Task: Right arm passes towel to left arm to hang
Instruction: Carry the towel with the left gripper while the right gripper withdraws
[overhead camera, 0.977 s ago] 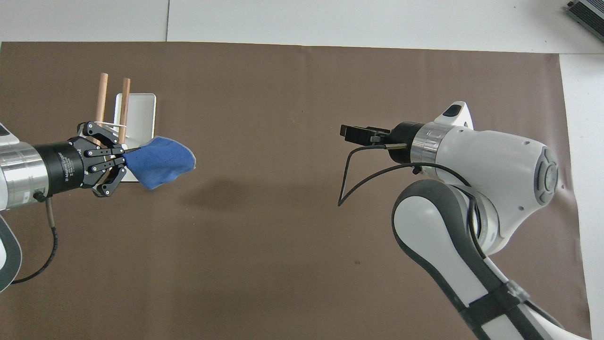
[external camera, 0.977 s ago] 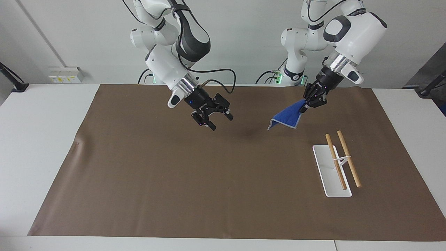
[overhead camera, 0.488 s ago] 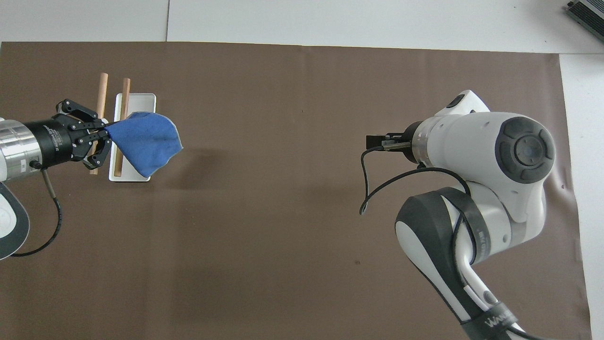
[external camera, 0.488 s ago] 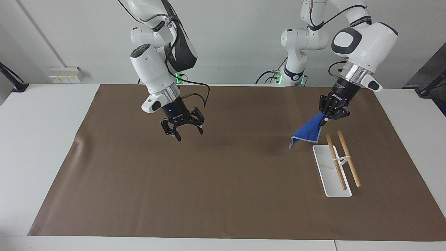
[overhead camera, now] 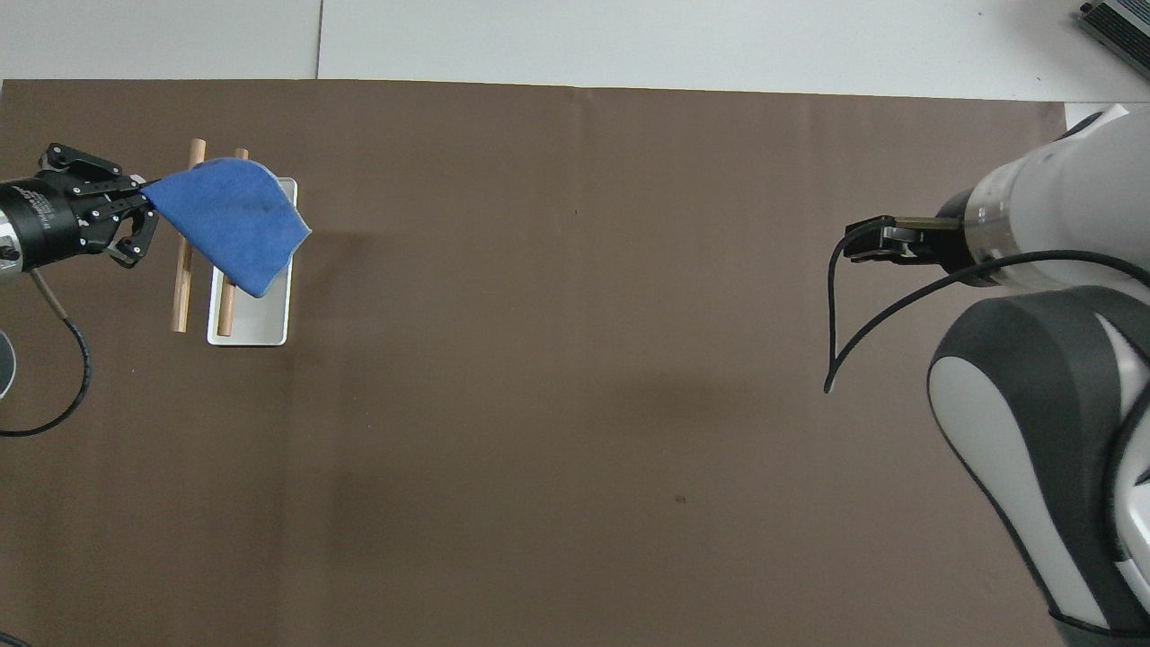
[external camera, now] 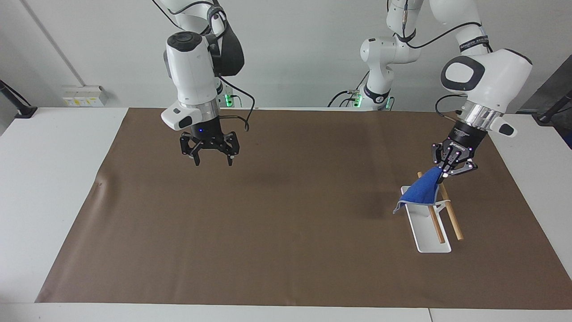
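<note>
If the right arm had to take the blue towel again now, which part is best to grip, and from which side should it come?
Probably the low free corner of the towel, which hangs over the white rack base beside the wooden rods. The left gripper is shut on the top corner, so the cloth drapes down from there. Come from the right arm's end of the table; the right gripper is open over the mat.

Blue towel [external camera: 418,193], brown mat [external camera: 286,232]
</note>
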Robot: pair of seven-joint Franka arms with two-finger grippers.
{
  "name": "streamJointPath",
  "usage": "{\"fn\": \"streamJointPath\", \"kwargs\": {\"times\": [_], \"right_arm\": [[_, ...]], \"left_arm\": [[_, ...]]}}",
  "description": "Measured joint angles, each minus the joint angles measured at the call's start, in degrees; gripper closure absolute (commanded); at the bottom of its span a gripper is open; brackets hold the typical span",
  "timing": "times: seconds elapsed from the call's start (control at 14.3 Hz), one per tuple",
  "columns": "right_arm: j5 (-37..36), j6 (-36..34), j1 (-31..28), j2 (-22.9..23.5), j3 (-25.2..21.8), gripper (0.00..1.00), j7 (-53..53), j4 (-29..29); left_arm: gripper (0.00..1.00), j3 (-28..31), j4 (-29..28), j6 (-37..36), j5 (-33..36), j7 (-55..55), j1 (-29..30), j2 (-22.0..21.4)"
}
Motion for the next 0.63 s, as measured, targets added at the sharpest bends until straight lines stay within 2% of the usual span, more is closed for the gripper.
{"fn": "streamJointPath", "kwargs": {"times": [0.35,0.63], "right_arm": [[0.9,-10.8,-0.3,-3.7,-6.5,0.0,-4.6,2.5],[2.8,-16.3,-0.3,-5.1,-7.8,0.0,-7.1,2.8]], "left_arm": [[1.0,0.0,0.3,0.9,-3.1,-0.1,3.0,0.9],[1.0,0.0,0.4,0.9,-4.4,-0.1,5.6,1.2]]}}
